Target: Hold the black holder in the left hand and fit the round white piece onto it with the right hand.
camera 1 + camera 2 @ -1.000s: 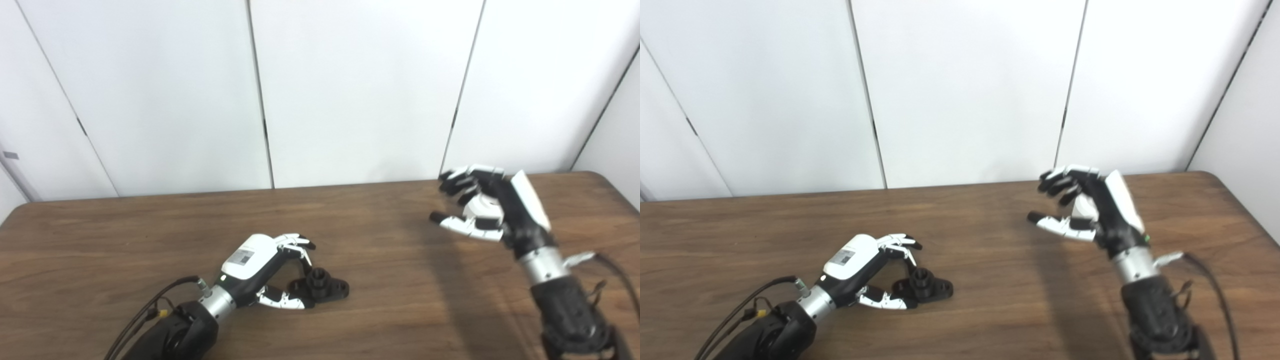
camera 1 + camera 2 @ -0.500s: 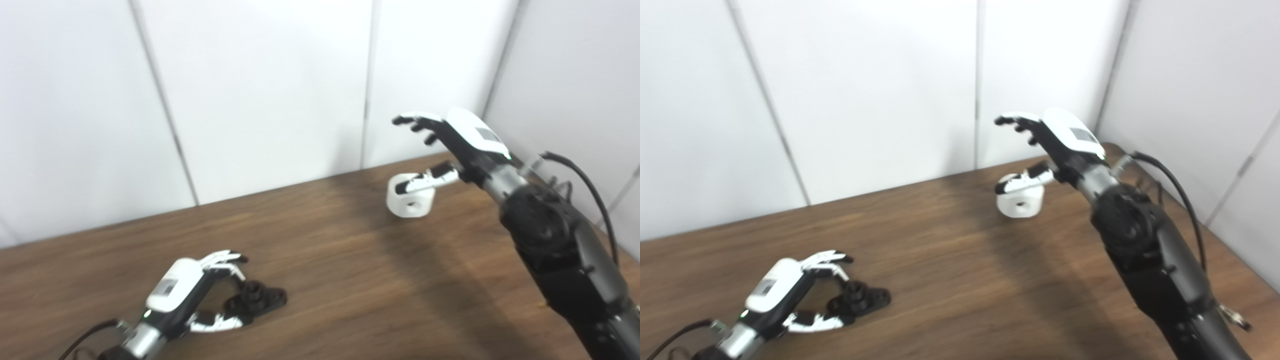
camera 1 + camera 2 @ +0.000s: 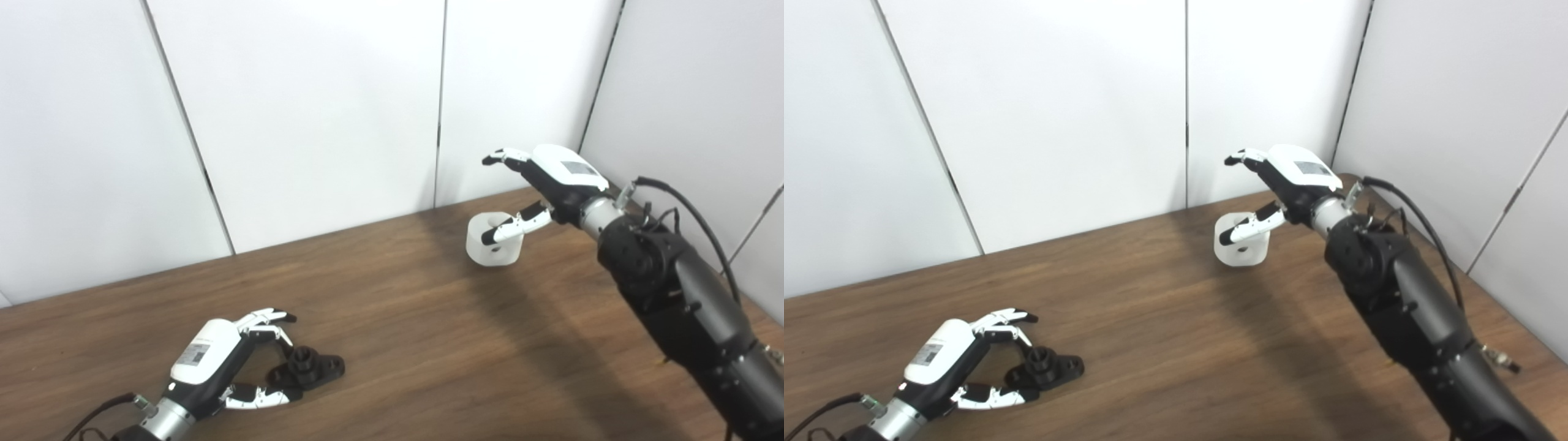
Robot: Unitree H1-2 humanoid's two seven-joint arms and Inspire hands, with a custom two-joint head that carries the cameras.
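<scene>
Black against the brown wooden table (image 3: pixel 392 343), the black holder (image 3: pixel 308 369) lies flat just ahead of the left hand (image 3: pixel 211 364), its stub upright. That hand is low over the wood with its fingers (image 3: pixel 269 318) arched above the holder's near end and its thumb (image 3: pixel 260 397) laid along the near side. The fingers are parted, but I judge this a grip, with the holder's near end held between thumb and finger.

Far ahead and to the right, the right hand (image 3: pixel 551 180) is raised near the white wall panels (image 3: pixel 306 110), well apart from the left. Its fingers are stretched forward and spread, and its thumb (image 3: pixel 511 226) reaches down across the round white piece (image 3: pixel 493 240). That piece stands upright, a small hole in its side facing the cameras. It rests on the table under the hand; the fingers above it do not close on it.

The holder is held but the white piece is not, and they are far apart, so the fitting is likely still some way off. The raised, open right hand probably leaves room to settle a grasp on the piece.
</scene>
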